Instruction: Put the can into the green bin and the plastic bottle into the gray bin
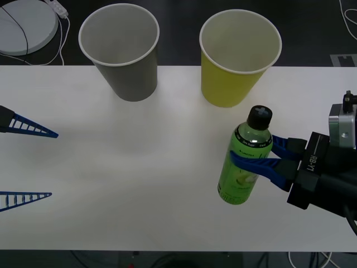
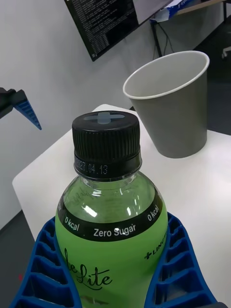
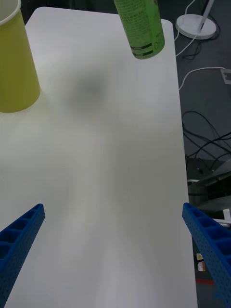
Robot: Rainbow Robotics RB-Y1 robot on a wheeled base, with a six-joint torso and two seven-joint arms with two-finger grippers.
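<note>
A plain white table point(image 1: 139, 184) stands over dark floor strewn with cables; a round white lamp base point(image 1: 22, 25) sits beyond its far left corner. The gray bin point(image 1: 120, 53) and green bin point(image 1: 237, 58) stand along the far edge. The right gripper point(image 1: 259, 156) clamps the plastic bottle point(image 1: 245, 167) lifted clear near the right edge. The left gripper point(image 1: 28, 162) waits spread wide at the left edge, its arm cut off.

A white table point(image 1: 139, 184) is set over dark floor point(image 3: 207, 120) strewn with cables point(image 3: 202, 125); a monitor point(image 2: 110, 24) is mounted against a pale wall point(image 2: 33, 57).
</note>
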